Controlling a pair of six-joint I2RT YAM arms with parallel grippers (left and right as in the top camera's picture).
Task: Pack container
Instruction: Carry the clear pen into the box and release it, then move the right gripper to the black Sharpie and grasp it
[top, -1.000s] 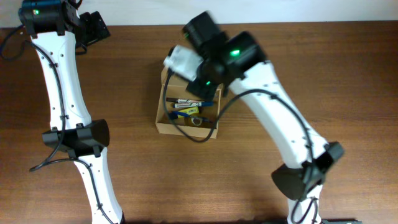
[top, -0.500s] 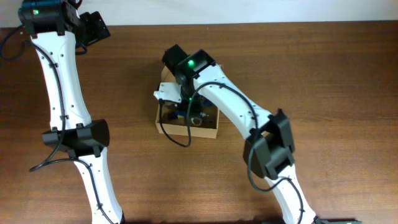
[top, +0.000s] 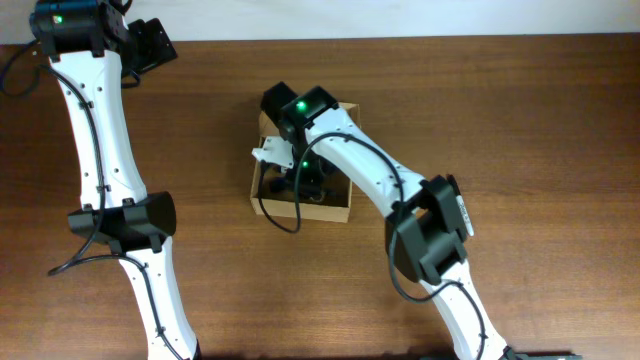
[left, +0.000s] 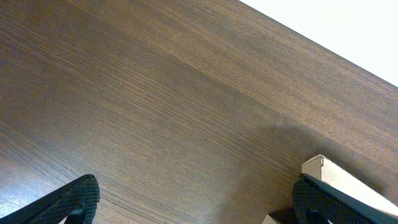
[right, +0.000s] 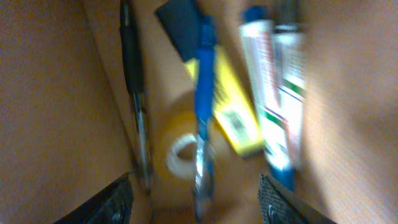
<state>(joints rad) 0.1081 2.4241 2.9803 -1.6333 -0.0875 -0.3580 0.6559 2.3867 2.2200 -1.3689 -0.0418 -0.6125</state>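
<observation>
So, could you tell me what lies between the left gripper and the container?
Nothing: from the left gripper to the container, only bare table shows in the overhead view.

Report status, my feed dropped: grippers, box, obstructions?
Left gripper open, over table. Right gripper open, inside cardboard box above pens and tape roll. Nothing blocking.

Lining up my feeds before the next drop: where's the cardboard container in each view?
Overhead: container at centre, under the right arm.
Left wrist: container, likely the pale corner at bottom right.
Right wrist: container from inside, brown wall on the left.
Shared landmark: wood table, overhead and left wrist only.
</observation>
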